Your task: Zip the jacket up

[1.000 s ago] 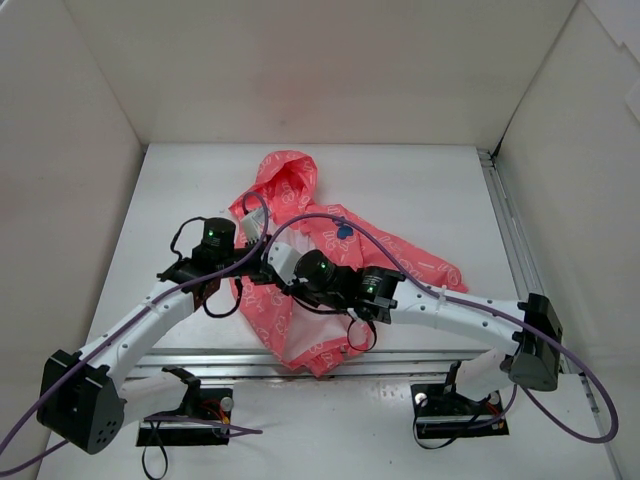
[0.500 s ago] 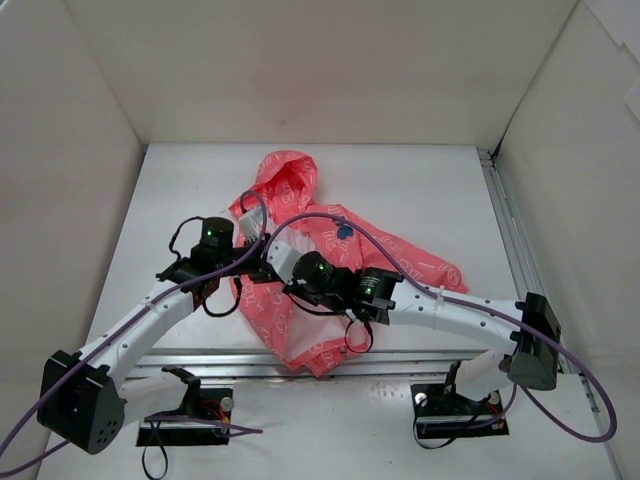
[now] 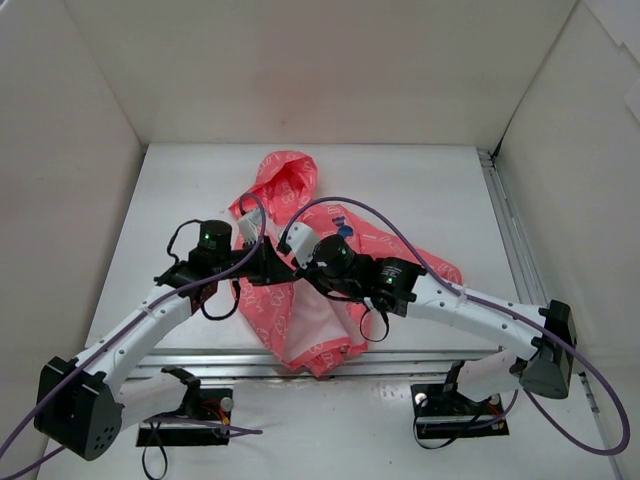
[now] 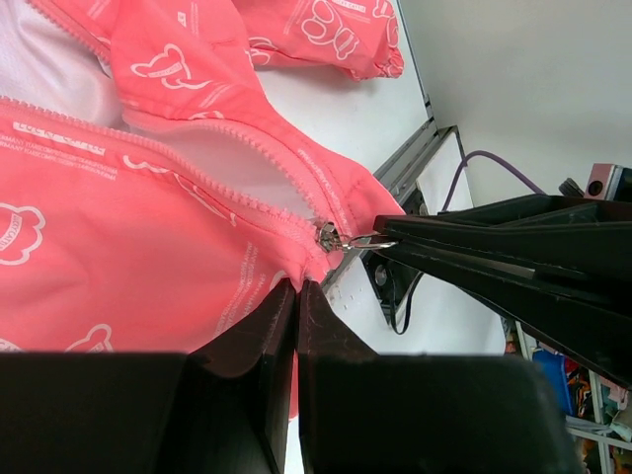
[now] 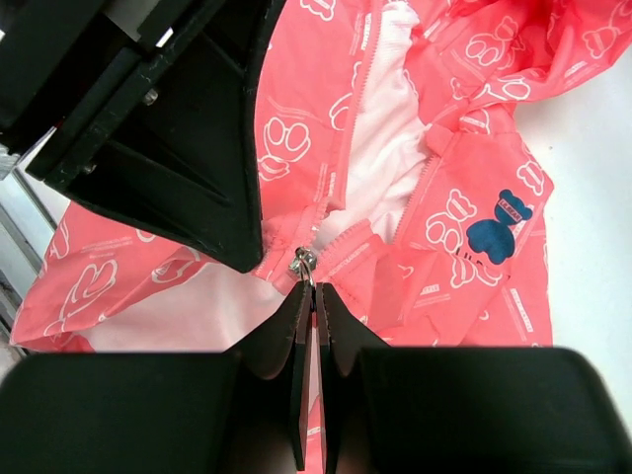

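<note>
The left tool (image 4: 296,288) is clenched. Its two black fingers are pressed flat together, with a fold of the small coral-pink hooded rain jacket with white printed pattern (image 4: 118,237) nipped between the tips. Just beyond those tips, a little to their right in the left wrist view, sits the small metal zip slider (image 4: 326,235). The silver wire pull (image 4: 360,240) on the slider is grasped by the right tool (image 4: 387,240), whose slim black fingers come in from the right and close on the pull with no gap showing.

Past the slider, away from the right tool's tips, the two rows of zip teeth part into an open V. The jacket's white lining (image 5: 380,148) shows inside it. A dark blue bear-shaped chest emblem (image 5: 499,229) lies on the pink panel to the right of the right tool in its own wrist view, near but not touched.

From above, the two tools meet tip to tip over the jacket's front. The jacket lies spread on the white bench (image 3: 420,190), its hood on the far side of both tools and its hem on the near side of them.
</note>
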Robot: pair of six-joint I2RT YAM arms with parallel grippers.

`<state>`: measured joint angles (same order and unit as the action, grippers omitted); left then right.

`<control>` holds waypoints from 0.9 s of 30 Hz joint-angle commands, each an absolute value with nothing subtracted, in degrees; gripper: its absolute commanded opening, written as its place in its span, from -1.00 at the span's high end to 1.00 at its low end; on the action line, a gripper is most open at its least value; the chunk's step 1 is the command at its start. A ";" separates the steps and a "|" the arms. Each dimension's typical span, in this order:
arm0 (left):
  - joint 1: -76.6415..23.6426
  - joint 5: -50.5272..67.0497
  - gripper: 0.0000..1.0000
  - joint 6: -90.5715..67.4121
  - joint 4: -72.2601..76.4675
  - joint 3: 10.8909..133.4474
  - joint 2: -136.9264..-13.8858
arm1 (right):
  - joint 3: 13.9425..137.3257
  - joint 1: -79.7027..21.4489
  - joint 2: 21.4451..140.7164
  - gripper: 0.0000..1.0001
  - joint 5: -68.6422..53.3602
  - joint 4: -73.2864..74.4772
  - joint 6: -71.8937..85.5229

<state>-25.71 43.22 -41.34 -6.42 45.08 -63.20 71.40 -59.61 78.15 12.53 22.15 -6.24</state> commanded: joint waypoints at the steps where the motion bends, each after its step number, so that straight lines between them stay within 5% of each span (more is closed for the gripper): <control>1: -25.66 43.86 1.00 -39.38 -5.19 45.00 -61.61 | 74.53 -58.45 76.81 1.00 12.22 18.98 -5.54; 22: -27.42 41.23 1.00 -33.05 -12.11 44.47 -57.66 | 80.50 -54.93 82.88 1.00 13.28 18.90 -6.95; 25: -26.81 37.28 0.61 -35.15 -13.62 44.65 -54.94 | 80.68 -54.76 82.88 1.00 10.82 18.90 -5.37; 26: -26.81 36.22 0.14 -37.77 -13.45 44.13 -53.97 | 80.68 -54.84 83.05 1.00 10.11 18.90 -4.14; 27: -26.81 33.69 -0.05 -39.53 -13.19 43.95 -51.18 | 80.42 -54.84 83.23 1.00 9.67 18.90 -3.43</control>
